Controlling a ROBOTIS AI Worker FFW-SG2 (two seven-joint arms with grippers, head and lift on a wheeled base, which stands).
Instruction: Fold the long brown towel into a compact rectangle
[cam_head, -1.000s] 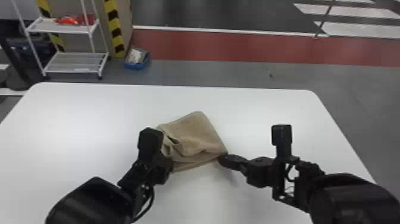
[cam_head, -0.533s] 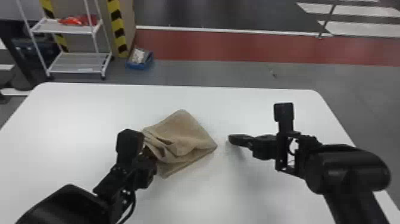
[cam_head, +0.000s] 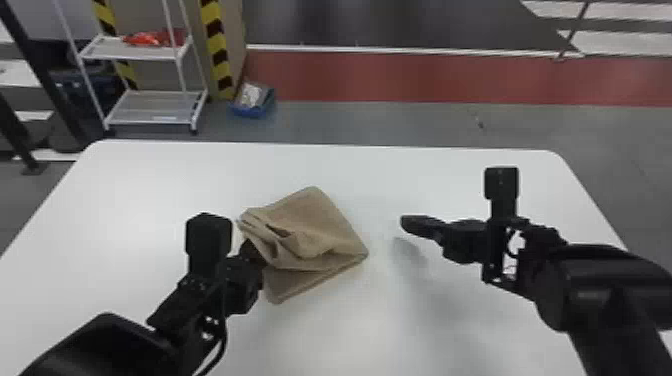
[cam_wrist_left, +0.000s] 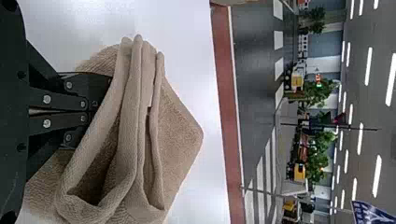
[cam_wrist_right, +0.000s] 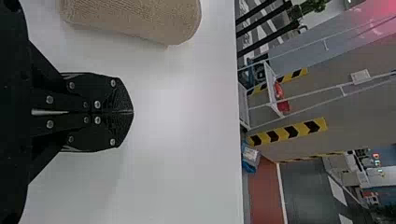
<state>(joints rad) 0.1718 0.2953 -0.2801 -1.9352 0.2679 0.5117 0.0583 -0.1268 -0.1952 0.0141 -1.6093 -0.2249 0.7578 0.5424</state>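
1. The right claw (cam_head: 411, 223) has moved off the towel (cam_head: 320, 220).
2. It is closed, with nothing in it.
3. The left claw (cam_head: 251, 251) pinches the towel's left side.
4. The towel is on the table (cam_head: 400, 330), left of the right claw.

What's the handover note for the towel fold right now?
Left gripper: jaws shut on the towel's near-left part.
Right gripper: jaws shut, empty, over the table to the towel's right.
Towel: on the table between the grippers, folded in layers, loose and rumpled on top, a lower layer jutting out on the near side.
Done: partly folded.
Left: probably lay the held folds flat, square the edges, release.
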